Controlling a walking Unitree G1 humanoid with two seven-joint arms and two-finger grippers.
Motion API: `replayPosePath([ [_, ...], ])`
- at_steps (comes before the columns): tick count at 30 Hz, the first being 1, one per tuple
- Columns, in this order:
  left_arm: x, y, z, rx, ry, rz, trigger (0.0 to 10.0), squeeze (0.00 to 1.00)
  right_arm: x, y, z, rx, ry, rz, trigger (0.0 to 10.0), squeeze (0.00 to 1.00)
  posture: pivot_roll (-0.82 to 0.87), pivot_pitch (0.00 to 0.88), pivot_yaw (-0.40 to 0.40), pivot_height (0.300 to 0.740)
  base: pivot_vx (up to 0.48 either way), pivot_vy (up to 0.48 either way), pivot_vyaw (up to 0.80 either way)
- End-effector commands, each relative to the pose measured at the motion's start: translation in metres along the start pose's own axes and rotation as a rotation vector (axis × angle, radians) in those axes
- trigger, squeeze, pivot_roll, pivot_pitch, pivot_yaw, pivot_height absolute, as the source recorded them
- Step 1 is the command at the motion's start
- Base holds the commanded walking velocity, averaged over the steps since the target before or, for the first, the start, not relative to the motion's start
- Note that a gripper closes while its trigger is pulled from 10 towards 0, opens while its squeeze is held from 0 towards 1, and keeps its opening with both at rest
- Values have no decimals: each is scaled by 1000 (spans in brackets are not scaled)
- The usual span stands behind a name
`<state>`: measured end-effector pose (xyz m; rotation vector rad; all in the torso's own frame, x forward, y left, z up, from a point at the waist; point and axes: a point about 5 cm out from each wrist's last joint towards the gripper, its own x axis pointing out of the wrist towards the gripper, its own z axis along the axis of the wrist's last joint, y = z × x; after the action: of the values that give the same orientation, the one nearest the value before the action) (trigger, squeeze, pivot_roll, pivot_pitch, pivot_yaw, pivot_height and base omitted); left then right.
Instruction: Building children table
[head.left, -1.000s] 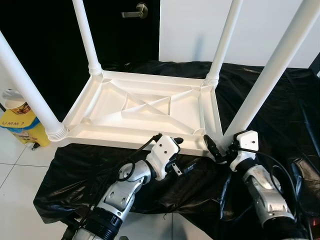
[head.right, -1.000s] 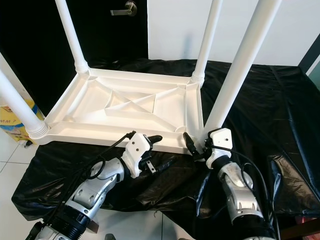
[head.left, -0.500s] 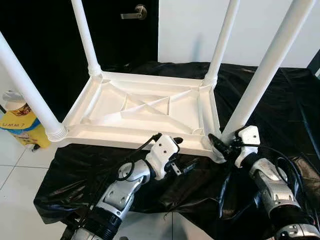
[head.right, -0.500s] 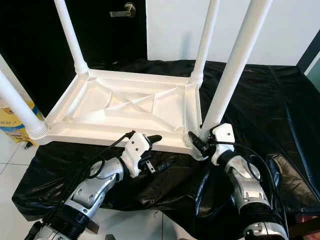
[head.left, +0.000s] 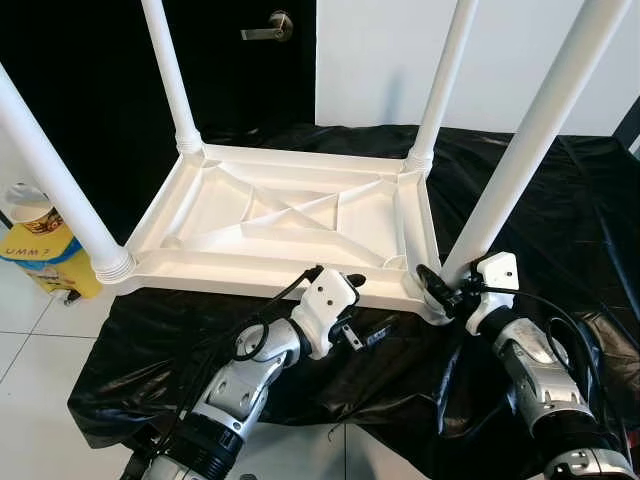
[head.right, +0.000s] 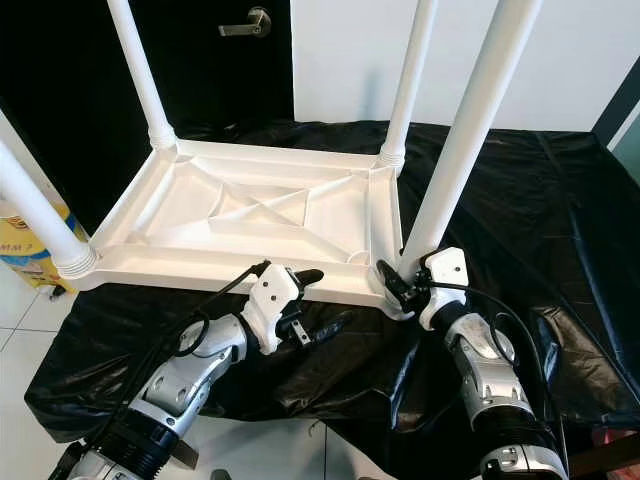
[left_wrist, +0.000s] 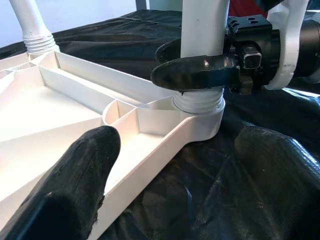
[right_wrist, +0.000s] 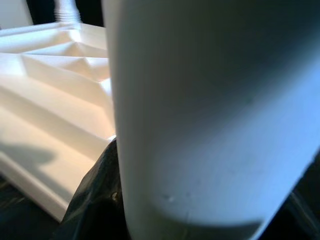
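The upturned table top (head.left: 290, 225) lies on the sheet (head.left: 560, 200), legs up. Right hand (head.left: 440, 290) is at its 4 o'clock leg (head.left: 520, 170); left hand (head.left: 355, 310) at 6; bucket (head.left: 40, 250) at 9.

— What is different from one second ago?

— The right gripper (head.left: 441, 290) has swung around the front right leg. Before, it was already at the base of this leg (head.left: 520, 160), with its fingers around it. Its fingers (left_wrist: 200, 70) are still around the base of this leg, one on each side, just above the threaded collar.

— Did the right arm change also?

— Yes, the forearm swung outward to the robot's right, so the wrist now points more across to the leg.

— And since half a second ago?

— Almost nothing, only a very small shift of that wrist.
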<state>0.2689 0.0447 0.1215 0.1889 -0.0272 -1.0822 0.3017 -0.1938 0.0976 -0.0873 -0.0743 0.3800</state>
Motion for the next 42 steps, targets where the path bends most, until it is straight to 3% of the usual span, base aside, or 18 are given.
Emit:
replayPosePath([
  [1,-1,-1,0,0,7,6,10000,0,-5,3,-14,-5,86,-86,10000,0,-37,0,-37,740,0,0,0],
  [12,-2,-2,0,-3,12,2,10000,0,-7,16,-22,37,114,-322,10000,0,-34,0,-36,740,0,0,0],
  [17,-2,-3,0,-7,12,3,10000,0,-7,29,-25,73,119,-466,10000,0,-27,0,-39,740,0,0,0],
  [23,-2,-3,0,-6,11,7,10000,0,-4,39,-23,99,117,-497,10000,0,-24,0,-39,740,0,0,0],
  [33,-2,-3,1,-6,10,11,10000,0,-3,39,-18,85,106,-515,10000,0,-23,0,-45,740,0,0,0],
  [34,-2,-3,1,-6,9,12,10000,0,-2,39,-17,85,102,-510,10000,345,-23,0,-47,740,0,0,0],
  [35,-2,-3,1,-6,9,13,10000,0,-2,40,-16,86,94,-500,10000,1000,-23,0,-49,740,0,0,0],
  [42,-1,-4,2,-9,6,15,10000,0,-5,37,-11,86,56,-446,10000,1000,-29,0,-49,740,0,0,0],
])
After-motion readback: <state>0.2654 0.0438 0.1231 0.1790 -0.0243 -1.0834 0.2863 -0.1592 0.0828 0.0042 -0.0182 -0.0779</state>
